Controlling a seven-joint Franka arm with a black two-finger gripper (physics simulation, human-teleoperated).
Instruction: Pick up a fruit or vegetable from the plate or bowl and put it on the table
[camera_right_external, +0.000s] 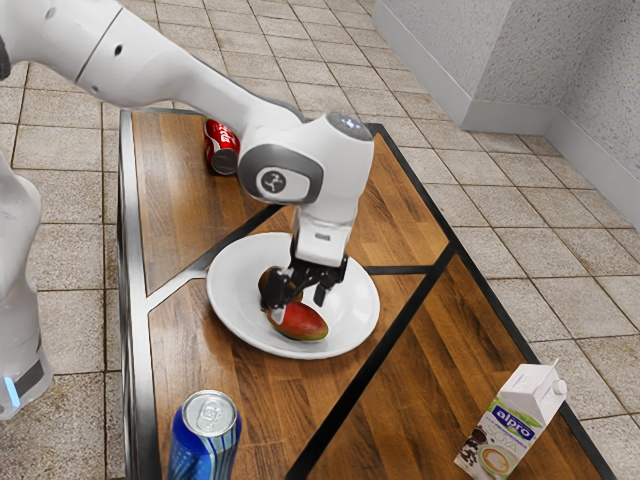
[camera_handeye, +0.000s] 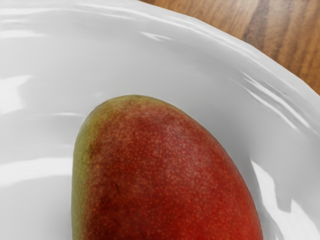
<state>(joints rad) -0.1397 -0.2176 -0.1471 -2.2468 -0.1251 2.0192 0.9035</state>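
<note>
At the exterior view's left, a blue can (camera_right_external: 203, 445) and a red can (camera_right_external: 222, 148) are on the wooden table (camera_right_external: 180, 350). Next comes the white plate (camera_right_external: 225, 305), holding a partly hidden dark fruit (camera_right_external: 267, 284). The gripper (camera_right_external: 299, 304) has its fingers spread, close over the red-green mango (camera_right_external: 303, 322) (camera_handeye: 160, 170), which lies in the plate. At the exterior view's right is a carton (camera_right_external: 512, 420).

Bright, soft light, white glare streaks on the plate (camera_handeye: 165, 62)

Wood tbl (camera_right_external: 400, 400) w/ plate (camera_right_external: 352, 310), red can (camera_right_external: 220, 148), blue can (camera_right_external: 204, 440), carton (camera_right_external: 513, 425)
</note>
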